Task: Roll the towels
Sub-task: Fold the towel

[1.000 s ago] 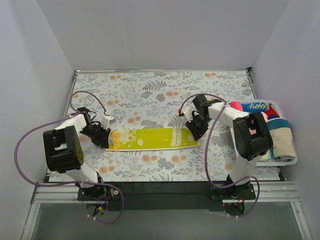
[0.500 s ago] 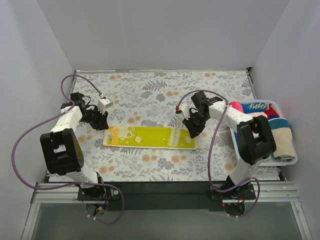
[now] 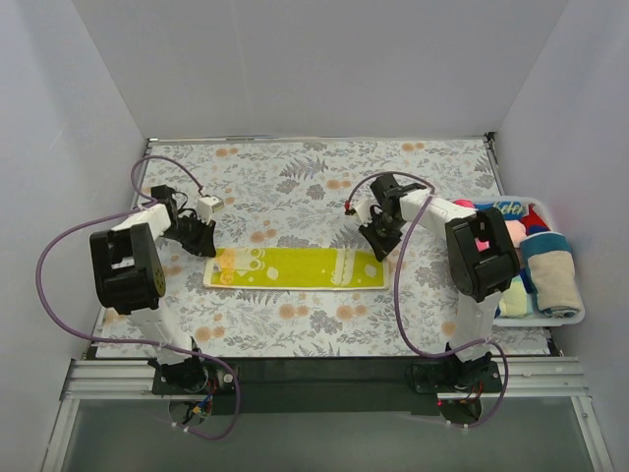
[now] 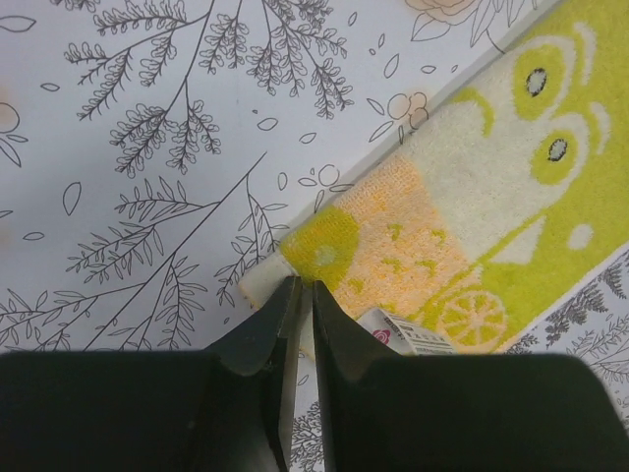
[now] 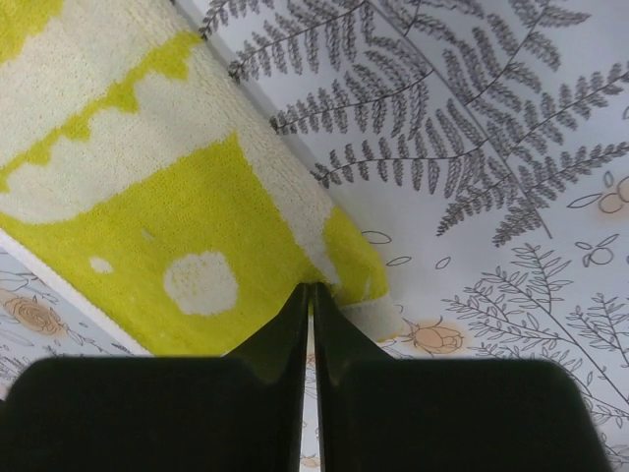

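The towel (image 3: 295, 267) lay flat on the desk (image 3: 295, 187), running nine to three o'clock. Left and right jaws were together at its far corners. We judged it soft and light: pinch corners.

towel (image 3: 295, 267): yellow, cream cartoon print | table covering (image 3: 295, 177): grey floral

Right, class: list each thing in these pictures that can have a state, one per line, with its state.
Yellow towel: flat, not yet rolled.
Left gripper: shut, tips at a towel corner.
Right gripper: shut, tips at the opposite end's corner.
Basket: upright, holding towels.
Rolled towels: rolled up, lying in the basket.
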